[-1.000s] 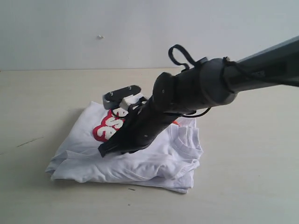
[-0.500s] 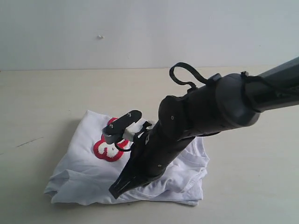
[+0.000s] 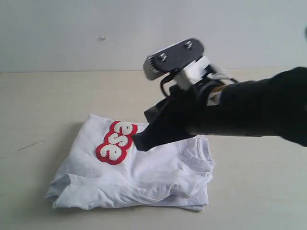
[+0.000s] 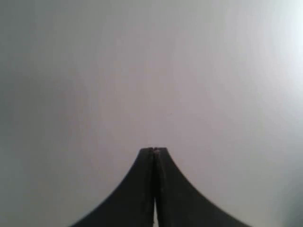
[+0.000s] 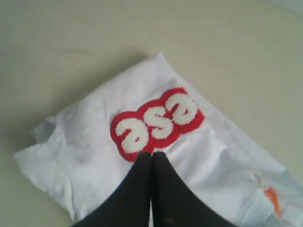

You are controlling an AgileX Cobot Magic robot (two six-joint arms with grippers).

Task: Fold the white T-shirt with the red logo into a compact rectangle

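Left gripper (image 4: 154, 151): jaws pressed together, nothing held; only a blank grey surface is seen ahead of it. The white T-shirt (image 3: 144, 177) is found folded into a rough rectangle on the table (image 3: 38, 105), lying low and left of centre in the exterior view. The red logo (image 3: 116, 141), showing "ese", is seen on the upper layer's left part. Right gripper (image 3: 139, 142): positioned over the shirt just right of the logo, jaws fully closed, nothing gripped. The orange neck tag (image 5: 271, 195) is noted at the collar.
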